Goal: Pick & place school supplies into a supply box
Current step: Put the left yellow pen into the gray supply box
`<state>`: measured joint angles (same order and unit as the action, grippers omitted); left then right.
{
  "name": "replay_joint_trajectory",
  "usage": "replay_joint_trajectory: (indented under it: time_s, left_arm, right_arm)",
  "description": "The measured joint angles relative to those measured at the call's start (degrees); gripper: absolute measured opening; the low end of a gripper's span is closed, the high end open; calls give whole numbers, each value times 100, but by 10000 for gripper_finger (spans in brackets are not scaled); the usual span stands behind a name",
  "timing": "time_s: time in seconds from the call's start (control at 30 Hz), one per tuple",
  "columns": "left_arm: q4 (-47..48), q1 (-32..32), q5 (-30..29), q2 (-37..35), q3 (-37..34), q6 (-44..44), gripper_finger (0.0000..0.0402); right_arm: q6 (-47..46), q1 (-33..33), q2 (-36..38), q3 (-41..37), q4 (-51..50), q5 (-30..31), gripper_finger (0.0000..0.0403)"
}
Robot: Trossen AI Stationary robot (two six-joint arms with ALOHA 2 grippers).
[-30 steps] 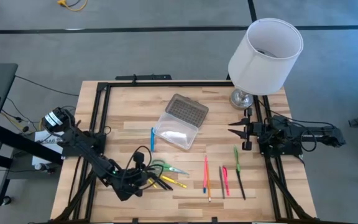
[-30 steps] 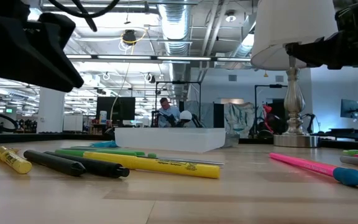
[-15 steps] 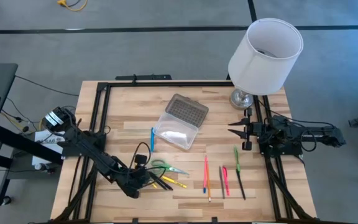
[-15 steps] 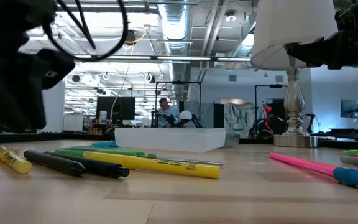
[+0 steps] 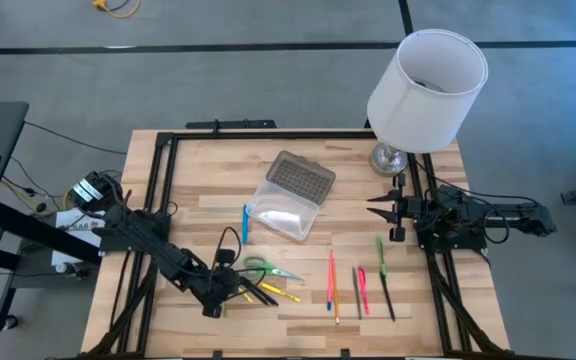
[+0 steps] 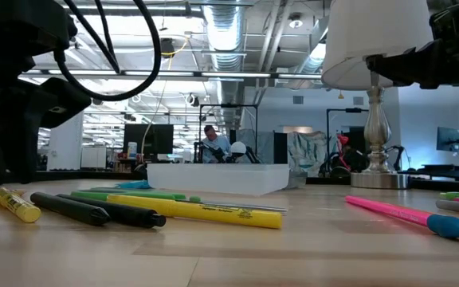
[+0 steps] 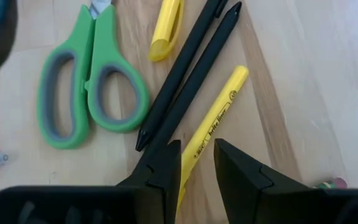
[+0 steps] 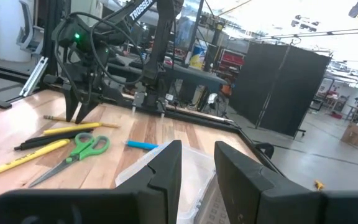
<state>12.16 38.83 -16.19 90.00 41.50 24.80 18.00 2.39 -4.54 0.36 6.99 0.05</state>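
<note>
Now left tool (image 7: 196,158) parted, straddling yellow pen (image 7: 213,121), beside scissors (image 7: 82,74)

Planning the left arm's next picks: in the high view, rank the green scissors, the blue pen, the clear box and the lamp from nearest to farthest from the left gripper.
From the left gripper, low at the table's front left:
1. Green scissors, just beside it.
2. Blue pen, farther back, left of the box.
3. Clear box, mid-table, lid open.
4. Lamp, far back right corner.
</note>
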Motion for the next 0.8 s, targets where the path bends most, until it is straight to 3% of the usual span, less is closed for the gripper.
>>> replay_joint_trajectory:
  time_s: [0.47, 0.8]
  left_arm:
    - [0, 2, -8, 2, 0, -236, 91]
    - [-4, 2, -262, 2, 0, -534, 91]
  right_arm:
    - [-16, 0, -1, 0, 0, -14, 92]
    - [-1134, -47, 1, 0, -38, -19, 92]
